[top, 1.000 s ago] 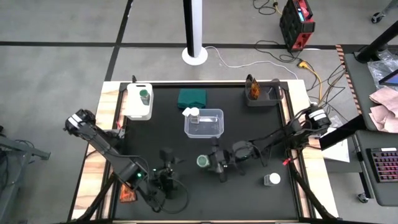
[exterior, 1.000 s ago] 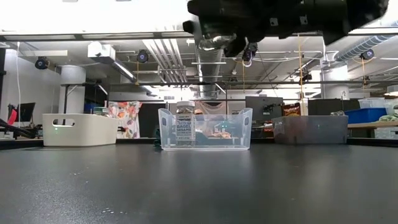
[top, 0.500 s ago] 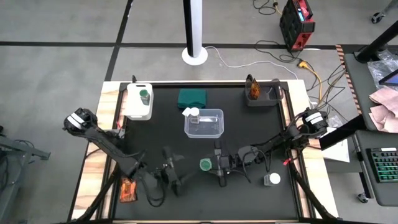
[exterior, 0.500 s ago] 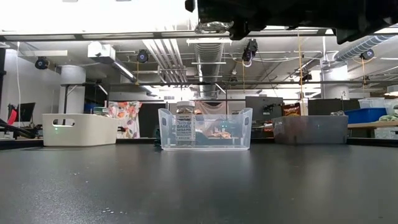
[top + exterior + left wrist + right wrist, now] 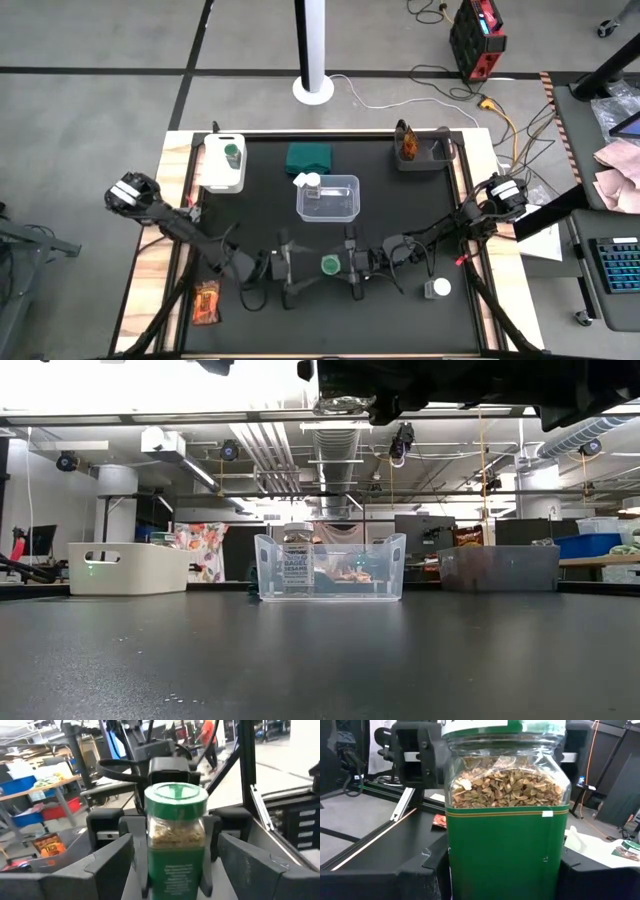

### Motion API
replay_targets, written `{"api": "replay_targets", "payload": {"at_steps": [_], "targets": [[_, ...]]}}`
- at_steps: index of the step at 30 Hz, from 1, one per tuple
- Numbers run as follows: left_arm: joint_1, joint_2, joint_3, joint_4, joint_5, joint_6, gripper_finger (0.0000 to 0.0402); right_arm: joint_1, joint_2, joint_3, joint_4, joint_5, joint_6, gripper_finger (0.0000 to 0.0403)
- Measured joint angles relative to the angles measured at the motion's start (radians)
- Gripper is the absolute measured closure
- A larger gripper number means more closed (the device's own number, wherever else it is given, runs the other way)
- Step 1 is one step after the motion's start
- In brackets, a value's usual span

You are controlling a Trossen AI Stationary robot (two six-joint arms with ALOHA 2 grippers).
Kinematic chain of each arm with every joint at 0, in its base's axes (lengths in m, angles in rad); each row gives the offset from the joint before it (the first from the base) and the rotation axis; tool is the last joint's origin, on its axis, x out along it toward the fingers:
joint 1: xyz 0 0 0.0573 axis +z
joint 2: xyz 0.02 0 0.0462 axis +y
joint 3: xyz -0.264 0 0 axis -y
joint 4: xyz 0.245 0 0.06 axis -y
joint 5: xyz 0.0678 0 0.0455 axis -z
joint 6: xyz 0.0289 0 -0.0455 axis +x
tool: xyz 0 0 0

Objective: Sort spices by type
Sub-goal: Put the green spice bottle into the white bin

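Your right gripper point(image 5: 347, 265) has its fingers closed against the sides of a green-lidded jar point(image 5: 329, 265), held up off the table point(image 5: 400, 320) toward the middle of its near half; in the low view the jar sits so high that only its glass shows at the upper edge, under the dark arm. The jar stands upright, long axis vertical, lid facing straight up at the overhead camera — you see the lid as a plain green disc. In the right wrist view the jar fills the frame, green label below and dried flakes above. Your left gripper point(image 5: 292, 268) faces the same jar from the other side, fingers point(image 5: 112, 855) spread wide on either side of it and apart from the glass in the left wrist view. Counting what shows: two green-lidded jars, the held one and a second jar point(image 5: 232, 153) upright in the white bin point(image 5: 218, 180) at the far left of the table. White-lidded clear jars number two that you can make out: one point(image 5: 307, 182) at the left end of the clear bin point(image 5: 345, 211), upright in the low view, and one point(image 5: 437, 288) standing alone near the right front. Orange-red packets number two — one point(image 5: 207, 302) lying flat on the black tabletop at the left front, one point(image 5: 407, 143) standing on edge in the grey tray point(image 5: 437, 159) at the far right.
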Motion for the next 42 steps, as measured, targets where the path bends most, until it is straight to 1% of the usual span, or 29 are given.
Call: {"api": "replay_targets", "payload": {"at_steps": [5,7,11,14,18,23,26,33,37,40,42], "targets": [[0.032,0.005,-0.006,0.015,0.044,-0.006,0.0127,0.000,0.000,0.000,0.000,0.001,-0.004,0.0211],[0.039,0.016,-0.006,0.031,0.047,-0.005,0.0127,-0.002,0.000,0.001,0.000,0.002,-0.007,0.0211],[0.052,0.056,0.005,0.049,0.055,-0.002,0.0127,-0.002,0.000,0.001,0.001,0.002,-0.014,0.0211],[0.061,0.092,0.019,0.084,0.100,0.003,0.0127,-0.002,0.000,0.001,0.002,0.002,-0.017,0.0211],[0.064,0.128,0.032,0.128,0.099,0.033,0.0127,-0.002,0.000,0.001,0.004,0.002,-0.017,0.0211],[0.064,0.140,0.036,0.150,0.095,0.059,0.0128,-0.002,0.000,0.001,0.002,0.002,-0.015,0.0211],[0.065,0.140,0.036,0.153,0.093,0.062,0.0144,-0.002,0.000,0.001,0.000,0.002,-0.015,0.0211],[0.069,0.140,0.036,0.157,0.079,0.065,0.0218,-0.002,0.000,0.001,-0.002,0.008,-0.014,0.0211],[0.069,0.140,0.035,0.160,0.073,0.073,0.0219,-0.002,-0.001,0.001,-0.008,0.008,-0.015,0.0211],[0.066,0.140,0.035,0.159,0.022,0.086,0.0219,-0.004,-0.002,0.002,-0.024,0.003,-0.015,0.0210],[0.065,0.140,0.033,0.164,0.000,0.105,0.0219,-0.004,-0.002,0.003,-0.023,0.030,-0.007,0.0183]]}}
